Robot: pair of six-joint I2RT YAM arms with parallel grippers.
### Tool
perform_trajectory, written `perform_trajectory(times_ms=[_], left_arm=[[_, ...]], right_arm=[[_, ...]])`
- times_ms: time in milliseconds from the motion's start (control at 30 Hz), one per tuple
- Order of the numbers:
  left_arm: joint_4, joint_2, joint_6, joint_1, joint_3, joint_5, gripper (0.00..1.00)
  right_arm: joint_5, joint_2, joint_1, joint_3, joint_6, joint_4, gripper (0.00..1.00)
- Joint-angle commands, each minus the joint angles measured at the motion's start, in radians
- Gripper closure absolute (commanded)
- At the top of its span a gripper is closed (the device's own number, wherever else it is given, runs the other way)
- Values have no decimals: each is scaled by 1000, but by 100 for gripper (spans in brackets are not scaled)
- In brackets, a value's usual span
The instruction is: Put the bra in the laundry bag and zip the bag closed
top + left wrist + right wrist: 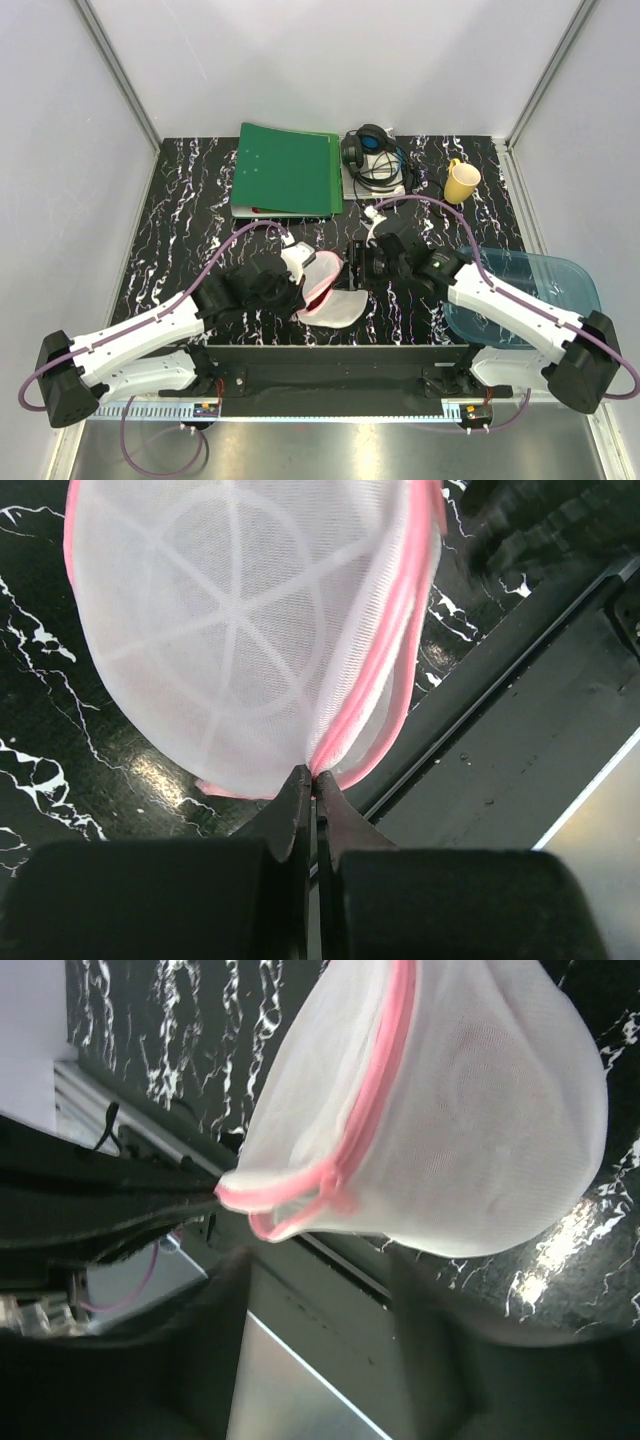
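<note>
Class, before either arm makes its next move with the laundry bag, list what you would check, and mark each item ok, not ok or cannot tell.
1. Bra inside laundry bag: ok, red shows between the white faces.
2. Left hand pinching the bag's pink edge: ok, shut on it.
3. Right hand clear of the bag: ok, open, holding nothing.
4. Zip fully closed: cannot tell.

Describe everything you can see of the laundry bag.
The laundry bag is a white mesh pouch with round, ribbed faces and pink trim along its zip edge. It sits near the front edge of the table. The left gripper pinches its pink edge; red fabric shows at its opening from above.
</note>
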Motion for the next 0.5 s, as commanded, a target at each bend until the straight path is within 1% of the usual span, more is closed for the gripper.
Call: perform_trajectory(times_ms=[0,67,100,133,200,267,300,400,467], left_arm=[[24,-31,61,-2,45,-15,100],[31,-35,77,-2,45,-21,100],[35,-36,81,-2,43,-21,100],[38,-36,89,-2,43,-18,100],[42,-38,100,-8,46,-16,100],[45,-38,124,-16,49,-22,100],[47,-38,132,-22,52,-37,100],[48,-28,173,-36,68,-68,100],[48,-24,198,-42,80,-85,100]], right_arm=[[-55,-88,-43,51,71,-66,17],[-103,-79,-103,83,101,-83,12],[-123,-50,-149,94,106,-84,11],[-142,-30,-166,106,108,-86,11],[-159,42,-181,160,95,-97,11],[-215,107,-192,215,80,-103,11],[-229,169,-195,230,79,-107,11],[-252,263,-197,301,43,-153,16],[-252,294,-195,329,10,-199,20]])
